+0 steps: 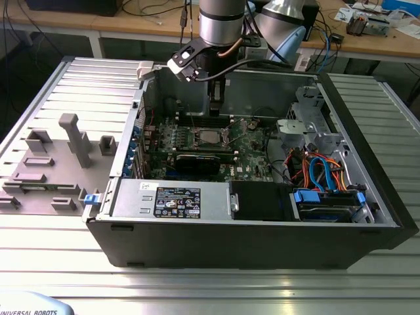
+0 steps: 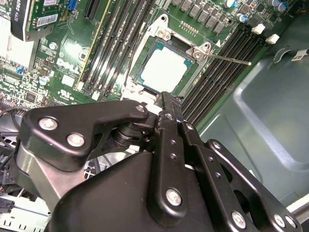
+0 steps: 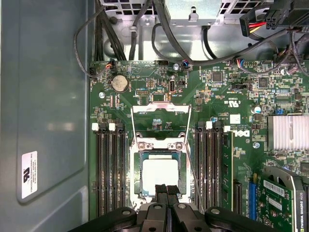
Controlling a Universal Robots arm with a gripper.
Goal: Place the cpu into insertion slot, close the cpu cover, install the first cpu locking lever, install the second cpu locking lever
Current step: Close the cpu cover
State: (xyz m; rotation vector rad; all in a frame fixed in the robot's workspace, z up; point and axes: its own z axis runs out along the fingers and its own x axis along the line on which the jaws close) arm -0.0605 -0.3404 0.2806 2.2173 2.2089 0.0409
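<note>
The cpu (image 3: 157, 174) shows its dull silver top inside the insertion slot (image 1: 198, 134) on the green motherboard (image 3: 231, 96). The cpu cover (image 3: 182, 166) is a metal frame, swung open. It stands raised beyond the socket. A thin lever (image 3: 193, 179) runs along the socket's side and sticks out free (image 2: 229, 59) in the second wrist view. My gripper (image 3: 167, 189) hovers at the socket's near edge, just above the cpu. Its fingers (image 2: 164, 104) are shut together on nothing.
The open black computer case (image 1: 216, 243) rests on a ribbed metal table (image 1: 59, 262). Black memory slots (image 3: 110, 169) flank the socket. A graphics card (image 1: 197, 162), a heatsink (image 3: 288, 131) and a power supply (image 1: 170, 199) sit nearby. Cables (image 1: 315, 170) crowd the exterior view's right.
</note>
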